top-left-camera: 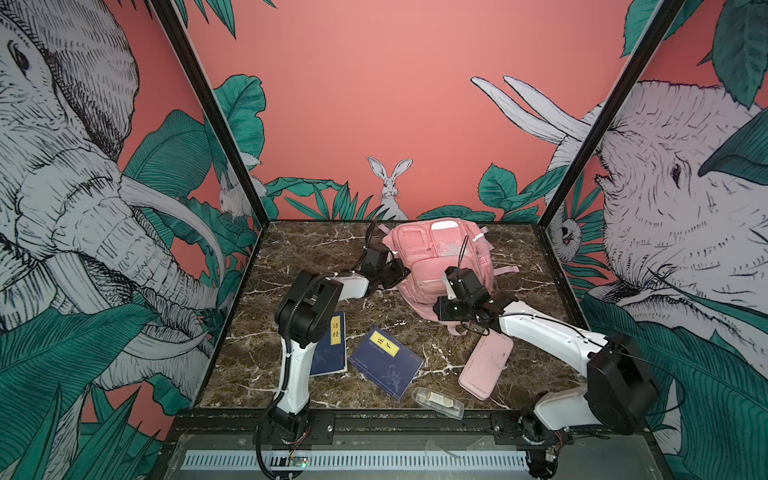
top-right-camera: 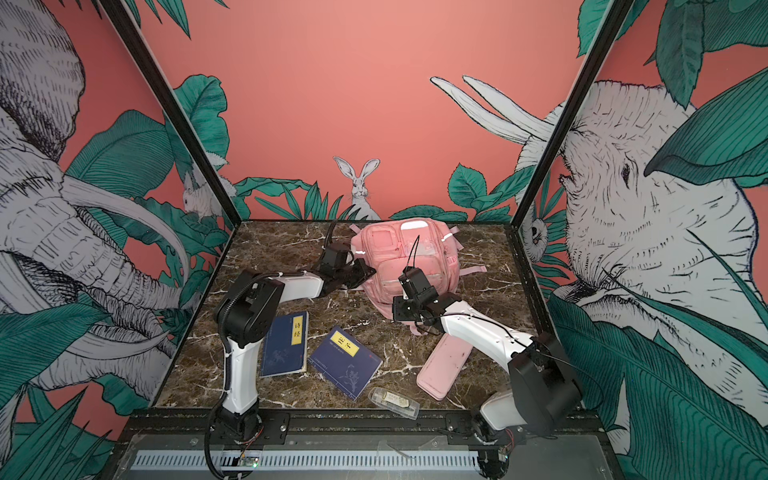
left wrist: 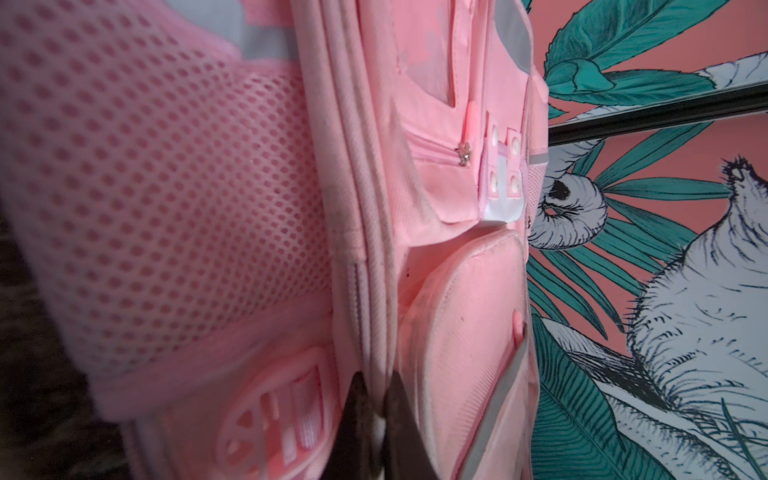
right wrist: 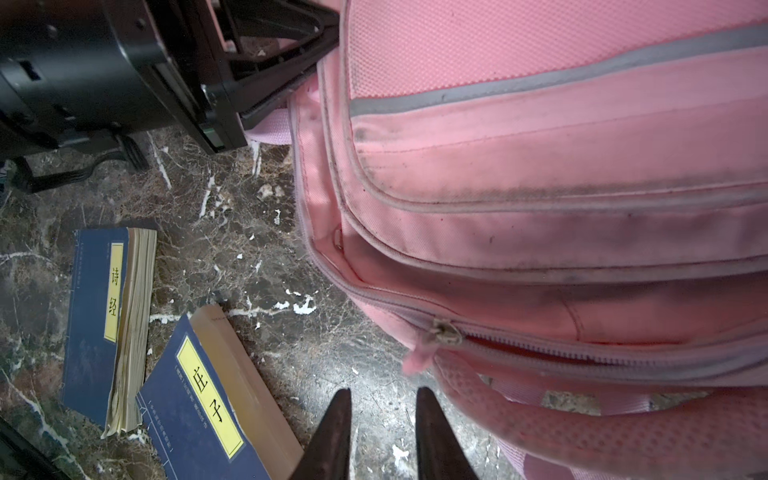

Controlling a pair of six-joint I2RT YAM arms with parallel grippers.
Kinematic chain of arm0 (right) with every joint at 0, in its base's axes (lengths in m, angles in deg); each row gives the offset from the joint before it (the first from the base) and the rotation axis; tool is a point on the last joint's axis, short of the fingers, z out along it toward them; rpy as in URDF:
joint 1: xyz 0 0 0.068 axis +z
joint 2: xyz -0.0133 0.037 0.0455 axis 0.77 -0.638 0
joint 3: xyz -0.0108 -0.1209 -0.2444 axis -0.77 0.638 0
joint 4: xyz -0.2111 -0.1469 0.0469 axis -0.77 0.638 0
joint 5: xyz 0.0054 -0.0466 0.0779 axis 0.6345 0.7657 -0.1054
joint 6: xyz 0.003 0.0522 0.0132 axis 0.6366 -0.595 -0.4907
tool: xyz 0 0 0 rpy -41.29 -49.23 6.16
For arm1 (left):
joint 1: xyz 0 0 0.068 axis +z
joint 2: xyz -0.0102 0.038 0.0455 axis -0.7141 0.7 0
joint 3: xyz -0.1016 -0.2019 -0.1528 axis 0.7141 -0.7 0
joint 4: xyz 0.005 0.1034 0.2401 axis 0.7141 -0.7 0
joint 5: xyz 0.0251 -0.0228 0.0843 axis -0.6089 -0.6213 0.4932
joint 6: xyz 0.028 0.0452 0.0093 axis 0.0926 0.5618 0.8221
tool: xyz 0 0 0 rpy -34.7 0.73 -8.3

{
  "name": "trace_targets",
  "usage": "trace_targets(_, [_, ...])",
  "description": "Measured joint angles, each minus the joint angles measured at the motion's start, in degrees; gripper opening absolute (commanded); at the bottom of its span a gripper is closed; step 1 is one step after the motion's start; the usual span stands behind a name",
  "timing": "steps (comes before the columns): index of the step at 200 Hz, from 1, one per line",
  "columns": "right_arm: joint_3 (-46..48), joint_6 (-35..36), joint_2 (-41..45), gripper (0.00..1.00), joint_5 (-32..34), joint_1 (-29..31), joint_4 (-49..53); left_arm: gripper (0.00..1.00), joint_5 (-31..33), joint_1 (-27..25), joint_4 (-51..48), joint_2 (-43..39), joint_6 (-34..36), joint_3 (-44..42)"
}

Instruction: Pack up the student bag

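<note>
Here the zipper pull (right wrist: 419,355) of the student bag (right wrist: 540,187) lies just ahead of the right gripper (right wrist: 383,391), which is spread and empty.

Left arm reaches toward the surface's far edge, tool (left wrist: 376,399) pinched onto the student bag (left wrist: 457,291); right tool (right wrist: 382,411) slightly parted, empty.
</note>
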Motion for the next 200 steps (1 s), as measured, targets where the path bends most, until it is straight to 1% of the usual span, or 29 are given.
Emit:
trace_targets(64, [1.84, -1.27, 0.17, 0.30, -1.01, 0.00, 0.13, 0.00, -0.04, -0.04, 0.07, 0.02, -0.02, 0.00])
trace_targets(103, [1.90, -4.35, -1.40, 0.30, -3.21, 0.28, -4.66, 0.00, -0.04, -0.59, 0.63, 0.09, -0.50, 0.00])
trace_targets(143, [2.34, -6.86, -5.88, 0.30, -2.97, 0.33, -6.71, 0.00, -0.04, -1.25, 1.44, 0.13, -1.18, 0.00])
trace_targets(179, [4.44, -7.50, -6.21, 0.33, -1.66, 0.28, -6.14, 0.00, -0.07, -1.25, 1.46, 0.11, -1.31, -0.02])
trace_targets(200, [4.46, -6.93, -6.58, 0.33, -0.85, -0.90, -5.46, 0.00, -0.02, -1.25, 1.97, 0.11, -1.29, -0.44])
